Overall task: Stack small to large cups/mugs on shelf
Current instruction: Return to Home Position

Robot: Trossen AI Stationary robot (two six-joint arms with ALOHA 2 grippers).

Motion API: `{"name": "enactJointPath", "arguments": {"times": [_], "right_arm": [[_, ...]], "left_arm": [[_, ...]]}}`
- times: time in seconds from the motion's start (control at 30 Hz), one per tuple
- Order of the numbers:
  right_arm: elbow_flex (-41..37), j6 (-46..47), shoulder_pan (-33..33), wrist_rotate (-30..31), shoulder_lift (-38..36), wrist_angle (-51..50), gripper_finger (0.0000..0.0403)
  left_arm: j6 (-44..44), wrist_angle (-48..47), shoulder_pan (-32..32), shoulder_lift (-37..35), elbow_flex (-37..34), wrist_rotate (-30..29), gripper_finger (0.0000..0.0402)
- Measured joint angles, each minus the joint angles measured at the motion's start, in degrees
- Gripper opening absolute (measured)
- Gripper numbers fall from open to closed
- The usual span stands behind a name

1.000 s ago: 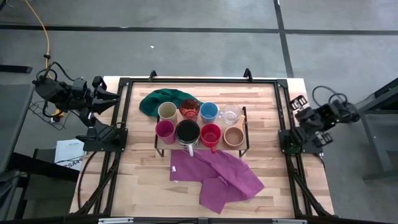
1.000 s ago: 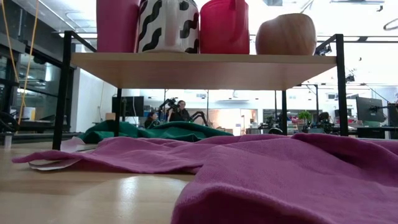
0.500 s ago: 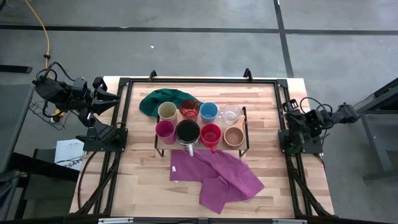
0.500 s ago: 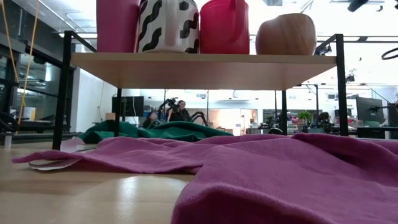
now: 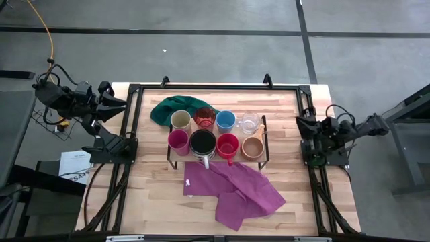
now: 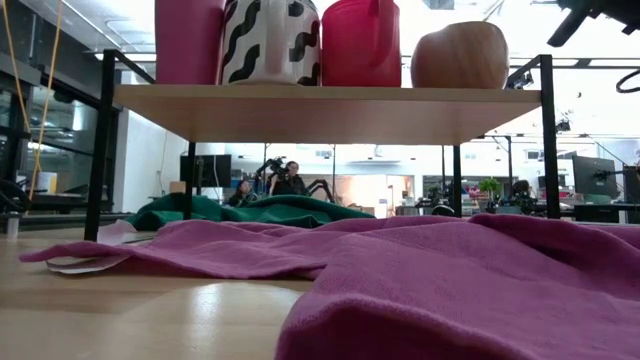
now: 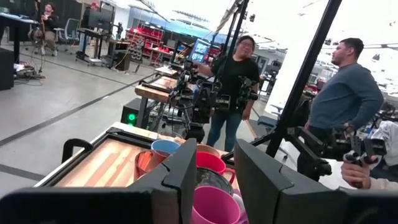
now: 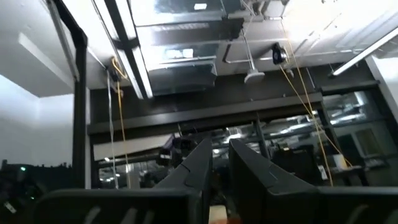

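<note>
Eight cups stand on the shelf (image 6: pixel 320 97) in two rows. The far row holds a cream cup (image 5: pixel 181 120), a translucent red cup (image 5: pixel 204 117), a blue cup (image 5: pixel 226 120) and a clear glass (image 5: pixel 249 124). The near row holds a magenta cup (image 5: pixel 178 140), a striped mug (image 5: pixel 203 142), a red mug (image 5: pixel 228 145) and a tan wooden cup (image 5: pixel 252 148). My left gripper (image 5: pixel 124 103) hangs open at the table's left edge, level and facing the cups (image 7: pixel 214 205). My right gripper (image 5: pixel 300 119) stands slightly open at the right edge, tipped up toward the ceiling (image 8: pixel 221 163).
A green cloth (image 5: pixel 171 107) lies behind the shelf on its left. A purple cloth (image 5: pixel 238 191) is spread on the slatted table in front of it. A black frame (image 5: pixel 215 87) runs around the table. People stand in the room beyond the table (image 7: pixel 233 81).
My right arm has sunk and stretched out flatter. Its gripper has shifted a little toward the shelf and tipped down toward level with a roll of the wrist. The cups and the cloths have not moved.
</note>
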Motion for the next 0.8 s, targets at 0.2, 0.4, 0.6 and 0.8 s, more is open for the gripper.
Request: {"name": "enactJointPath", "arguments": {"times": [0.2,0.4,0.6,0.8], "right_arm": [[-0.57,2.09,-4.09,-0.03,0.00,-1.73,0.0046],[-3.17,5.05,-9.55,-0.89,0.15,1.38,0.0046],[-3.17,9.99,-13.49,-5.34,0.22,-4.69,0.0046],[-3.19,17.32,-17.27,-5.43,0.24,-20.36,0.0046]], "left_arm": [[0.02,-0.11,0.00,0.00,0.00,0.00,0.0095],[0.02,-0.11,0.01,0.00,0.00,0.10,0.0095],[0.00,-0.59,0.02,0.00,0.00,0.13,0.0095],[-0.03,-0.70,0.01,0.00,0.00,0.11,0.0095]]}}
